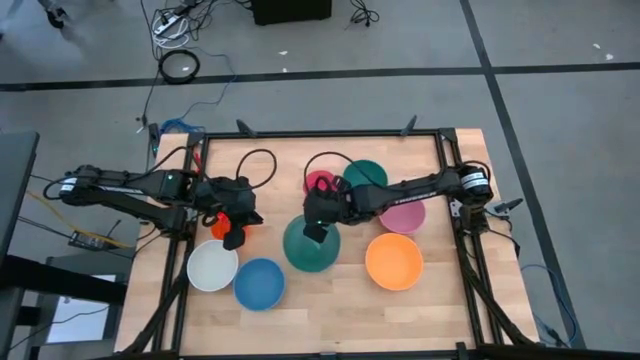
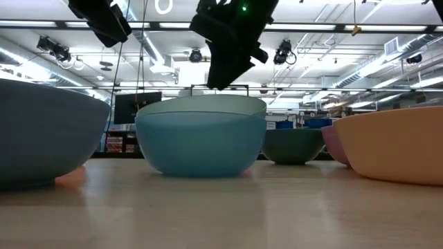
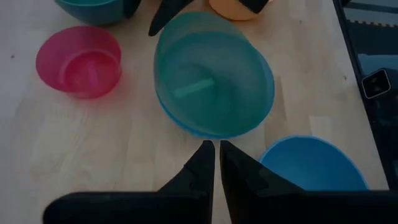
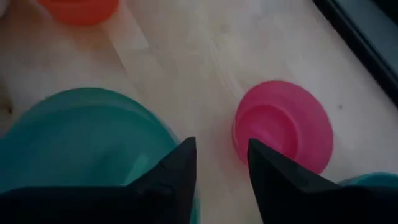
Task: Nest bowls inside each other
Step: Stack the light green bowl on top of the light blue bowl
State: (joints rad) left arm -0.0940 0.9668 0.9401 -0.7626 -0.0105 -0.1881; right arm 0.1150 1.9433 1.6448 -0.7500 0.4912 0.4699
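No writing or brand can be read on any bowl. In the high view the green bowl (image 1: 311,247) sits at the centre of the table (image 1: 340,310), and the low view shows it nested inside a light blue bowl (image 2: 197,146), its rim standing above the blue one's; nothing else lies in it. The right gripper (image 1: 316,228) hangs over the upper edge of that pair, its fingers (image 4: 174,171) parted with nothing between them; the right wrist view shows the green bowl under one finger and the pink bowl (image 4: 283,124) just past the other. The pink bowl is empty and stands just above centre in the high view, beside the teal bowl (image 1: 366,175), also empty as far as it shows. The mauve bowl (image 1: 404,215) lies right of centre with the orange bowl (image 1: 394,261) below it. At lower left the white bowl (image 1: 213,266) and blue bowl (image 1: 260,283) touch; both are empty. The left gripper (image 1: 232,238) hovers above the white bowl over a red-orange bowl (image 1: 222,222), fingers (image 3: 198,169) nearly together and holding nothing.
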